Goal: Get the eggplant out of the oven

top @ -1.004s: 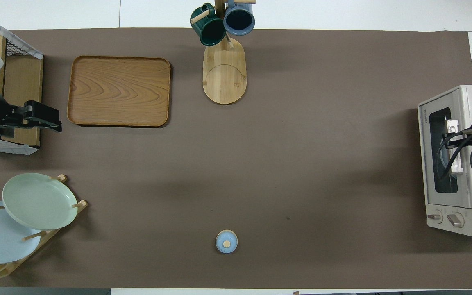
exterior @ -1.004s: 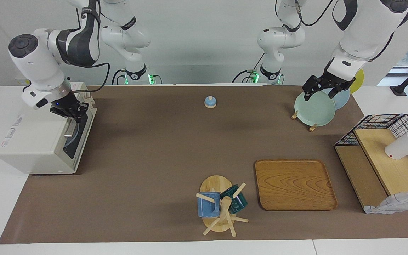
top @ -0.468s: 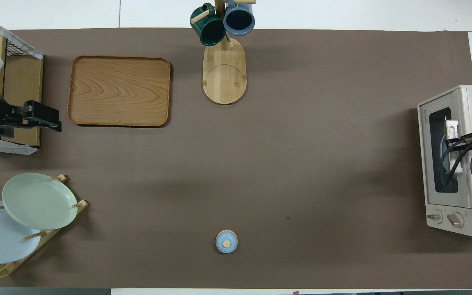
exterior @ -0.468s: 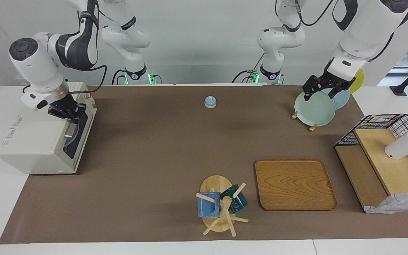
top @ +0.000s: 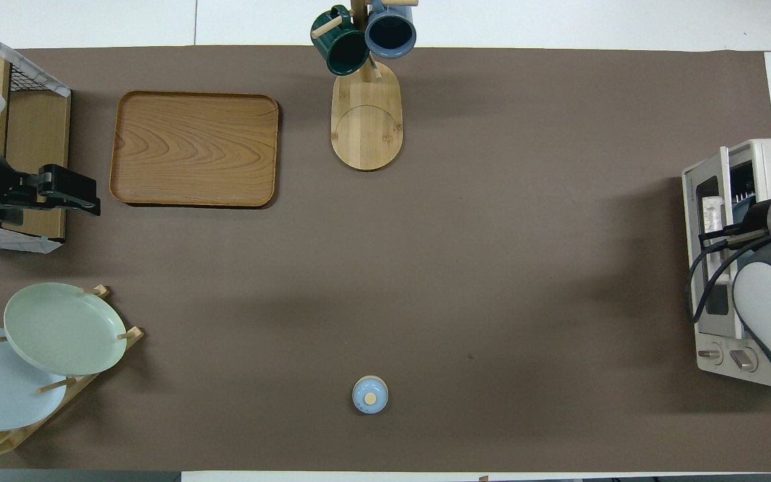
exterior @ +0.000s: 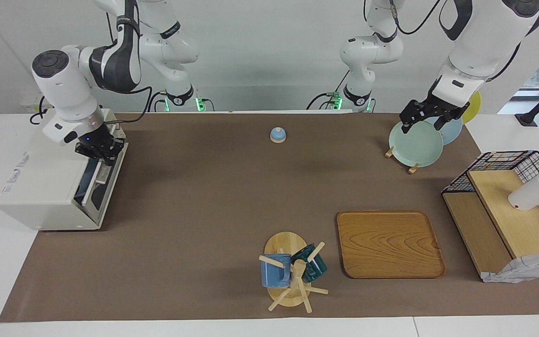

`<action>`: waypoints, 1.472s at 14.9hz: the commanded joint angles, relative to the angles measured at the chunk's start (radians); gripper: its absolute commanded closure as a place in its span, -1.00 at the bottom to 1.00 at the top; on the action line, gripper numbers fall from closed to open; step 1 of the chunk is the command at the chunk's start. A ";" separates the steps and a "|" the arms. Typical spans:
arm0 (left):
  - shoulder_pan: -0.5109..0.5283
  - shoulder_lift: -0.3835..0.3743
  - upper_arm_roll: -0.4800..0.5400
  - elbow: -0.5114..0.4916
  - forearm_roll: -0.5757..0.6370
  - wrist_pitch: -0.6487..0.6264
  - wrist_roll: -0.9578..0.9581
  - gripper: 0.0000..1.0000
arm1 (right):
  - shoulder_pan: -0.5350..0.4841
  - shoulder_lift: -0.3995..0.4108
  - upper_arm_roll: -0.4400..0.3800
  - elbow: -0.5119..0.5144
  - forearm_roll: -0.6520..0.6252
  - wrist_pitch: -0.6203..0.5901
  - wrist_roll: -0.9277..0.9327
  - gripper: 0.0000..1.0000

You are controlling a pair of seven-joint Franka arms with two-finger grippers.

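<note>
One oven (exterior: 45, 187), two mugs (exterior: 275, 270), three plates (exterior: 414, 143)

Brown-covered table (exterior: 194, 210), oven (exterior: 49, 187), wooden tray (exterior: 389, 243), mug tree (exterior: 290, 274), plate rack (exterior: 412, 145)

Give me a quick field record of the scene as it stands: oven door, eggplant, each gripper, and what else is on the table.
oven: at the right arm's end of the table
oven door: partly open, tilted out at the top
eggplant: not visible
right gripper: at the top edge of the door, on the handle
left gripper: waits near the plate rack
other items: wooden tray, mug tree, small blue bell, wire shelf
</note>
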 commanded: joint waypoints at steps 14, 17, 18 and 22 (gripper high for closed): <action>0.015 -0.031 -0.007 -0.036 0.011 0.008 0.001 -1.00 | 0.054 0.193 -0.004 -0.137 0.015 0.390 0.119 1.00; 0.015 -0.031 -0.007 -0.036 0.011 0.008 0.001 -1.00 | 0.058 0.196 -0.004 -0.144 0.015 0.392 0.174 1.00; 0.015 -0.031 -0.007 -0.036 0.011 0.008 0.001 -1.00 | 0.060 0.193 -0.004 -0.155 0.015 0.392 0.197 1.00; 0.015 -0.031 -0.007 -0.035 0.011 0.008 0.001 -1.00 | 0.058 0.190 -0.003 -0.210 0.016 0.465 0.219 1.00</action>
